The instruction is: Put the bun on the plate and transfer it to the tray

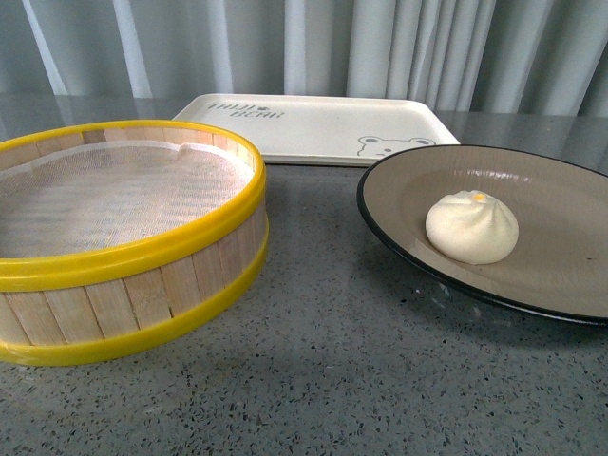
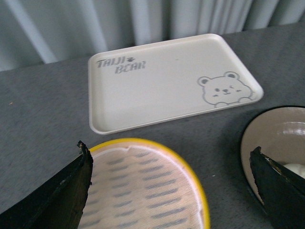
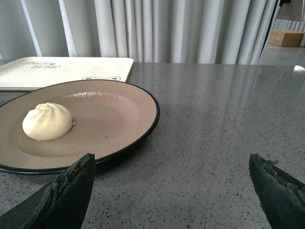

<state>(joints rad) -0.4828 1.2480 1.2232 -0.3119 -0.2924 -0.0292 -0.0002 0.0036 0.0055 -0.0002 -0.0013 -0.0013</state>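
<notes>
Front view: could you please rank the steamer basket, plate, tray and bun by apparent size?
1. Steamer basket
2. Plate, cut off at the frame edge
3. Tray, though it lies farthest back, so unsure
4. Bun

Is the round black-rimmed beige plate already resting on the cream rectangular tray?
No, the black-rimmed beige plate sits on the grey speckled table, with a strip of bare table between it and the cream rectangular tray.
</notes>
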